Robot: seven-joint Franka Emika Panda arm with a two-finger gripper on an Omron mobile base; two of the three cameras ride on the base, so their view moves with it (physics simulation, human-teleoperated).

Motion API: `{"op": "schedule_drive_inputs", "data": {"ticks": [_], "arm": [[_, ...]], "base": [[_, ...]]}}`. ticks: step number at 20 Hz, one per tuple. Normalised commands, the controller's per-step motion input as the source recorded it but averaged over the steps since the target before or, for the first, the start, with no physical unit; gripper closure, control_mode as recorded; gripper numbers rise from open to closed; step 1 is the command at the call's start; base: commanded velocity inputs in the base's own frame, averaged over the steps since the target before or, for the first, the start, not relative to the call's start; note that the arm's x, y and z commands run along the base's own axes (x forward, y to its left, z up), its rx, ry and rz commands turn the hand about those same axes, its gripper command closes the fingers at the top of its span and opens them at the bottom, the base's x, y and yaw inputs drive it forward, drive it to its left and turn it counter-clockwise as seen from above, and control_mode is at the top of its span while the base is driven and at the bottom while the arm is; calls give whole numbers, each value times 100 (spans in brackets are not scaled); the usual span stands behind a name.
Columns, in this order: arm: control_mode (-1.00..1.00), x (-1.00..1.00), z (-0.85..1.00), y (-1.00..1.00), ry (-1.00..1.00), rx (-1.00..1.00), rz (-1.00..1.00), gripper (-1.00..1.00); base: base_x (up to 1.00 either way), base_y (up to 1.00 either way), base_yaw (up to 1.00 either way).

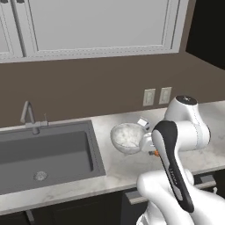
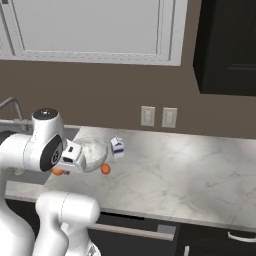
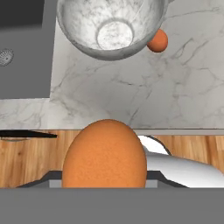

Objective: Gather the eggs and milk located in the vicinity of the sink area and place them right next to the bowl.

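Note:
My gripper (image 3: pixel 105 181) is shut on an orange-brown egg (image 3: pixel 105 153), which hangs over the counter's front edge with wooden floor below it. In the right base view that egg (image 2: pixel 58 171) peeks out under the hand, left of and in front of the bowl (image 2: pixel 92 152). The frosted glass bowl (image 3: pixel 87 37) stands on the marble counter. A second egg (image 3: pixel 157 40) lies against its right side, and from the right base it (image 2: pixel 105 169) sits at the bowl's front right. The small white and blue milk (image 2: pixel 117 147) carton stands just behind the bowl (image 1: pixel 127 138), at its right.
The dark grey sink (image 1: pixel 48 154) with its drain (image 1: pixel 40 176) and faucet (image 1: pixel 28 115) lies left of the bowl. Two wall outlets (image 2: pixel 157 117) sit on the brown backsplash. White cabinets hang above, and a dark cabinet (image 2: pixel 225 45) is at the right.

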Motion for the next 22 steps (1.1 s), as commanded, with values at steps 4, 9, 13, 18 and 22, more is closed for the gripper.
{"op": "schedule_drive_inputs", "data": {"ticks": [4,9,13,18,22], "arm": [[100,0,0,0,0,0,0,100],[-100,7,0,-16,0,0,0,100],[-100,44,-11,-52,-6,7,21,100],[-100,31,-14,-40,-24,2,29,100],[-100,6,-10,-48,-29,0,29,100]], "base": [[8,-29,0],[0,0,0],[0,0,0],[0,0,0],[0,0,0]]}}
